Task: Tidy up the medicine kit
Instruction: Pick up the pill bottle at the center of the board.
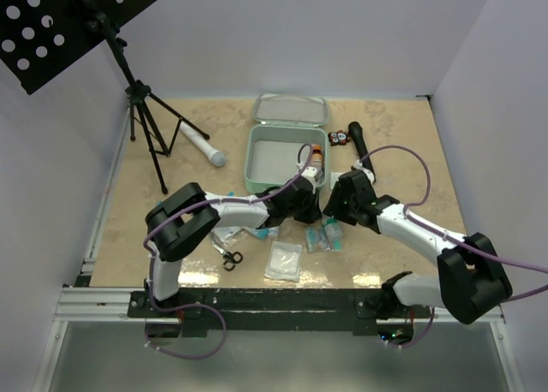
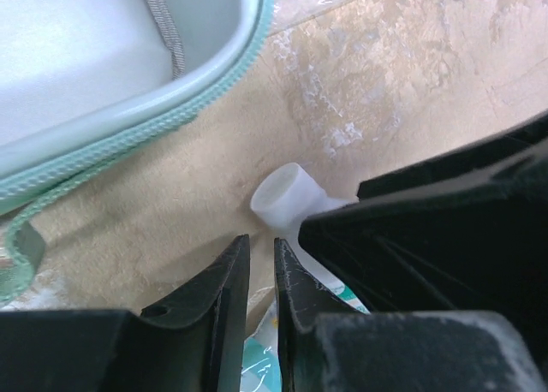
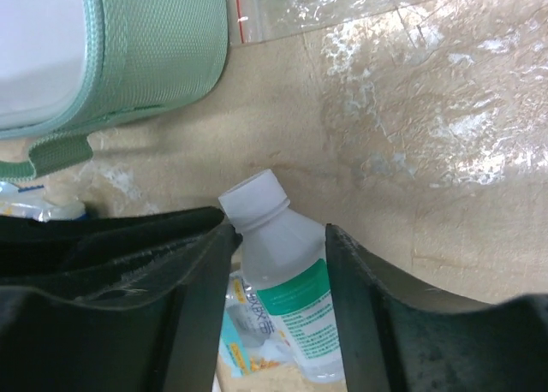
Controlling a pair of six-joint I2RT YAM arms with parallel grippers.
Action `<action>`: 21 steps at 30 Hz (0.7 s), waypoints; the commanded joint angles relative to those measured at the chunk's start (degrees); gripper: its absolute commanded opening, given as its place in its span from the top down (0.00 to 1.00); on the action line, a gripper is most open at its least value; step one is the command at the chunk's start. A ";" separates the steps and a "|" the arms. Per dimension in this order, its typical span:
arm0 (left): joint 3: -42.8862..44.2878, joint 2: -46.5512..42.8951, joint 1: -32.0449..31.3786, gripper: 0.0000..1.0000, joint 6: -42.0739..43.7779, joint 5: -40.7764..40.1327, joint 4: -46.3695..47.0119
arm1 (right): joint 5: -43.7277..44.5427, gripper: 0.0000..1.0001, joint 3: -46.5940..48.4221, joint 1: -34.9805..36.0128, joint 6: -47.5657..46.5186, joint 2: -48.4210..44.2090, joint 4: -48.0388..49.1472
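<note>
The medicine kit [image 1: 251, 163], a mint-green zip case, lies open with its lid [image 1: 291, 109] folded back; its corner shows in both wrist views [image 2: 205, 84] [image 3: 154, 50]. An orange-capped bottle [image 1: 317, 157] lies inside at the right. My right gripper [image 1: 336, 205] [image 3: 281, 231] is open astride a white-capped, green-labelled bottle [image 3: 295, 289] lying on the table; the left finger touches its neck. My left gripper [image 1: 306, 202] [image 2: 261, 242] hovers just left of that bottle's cap [image 2: 287, 199], jaws a narrow slit apart, nothing seen between the tips. A teal packet [image 2: 257, 358] lies beneath.
Small bottles and packets [image 1: 330, 234] lie near the grippers, with a clear pouch [image 1: 284, 259] and scissors [image 1: 229, 257] nearer the front. A white-and-grey cylinder [image 1: 203, 144] and a tripod [image 1: 150, 131] stand left of the kit. A black-and-red gadget [image 1: 340, 137] sits to its right.
</note>
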 commanded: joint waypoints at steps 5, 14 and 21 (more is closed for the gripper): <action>-4.41 -6.93 1.85 0.77 1.52 -1.77 2.59 | -0.12 0.39 7.03 0.44 -5.62 -0.06 -5.03; -10.22 -15.63 1.85 0.76 0.55 -3.00 1.71 | 0.22 0.32 9.94 2.20 -9.15 4.15 -8.81; -16.01 -23.54 1.76 0.74 -1.20 -5.37 2.06 | 5.23 0.30 11.69 4.83 -7.13 8.90 -10.83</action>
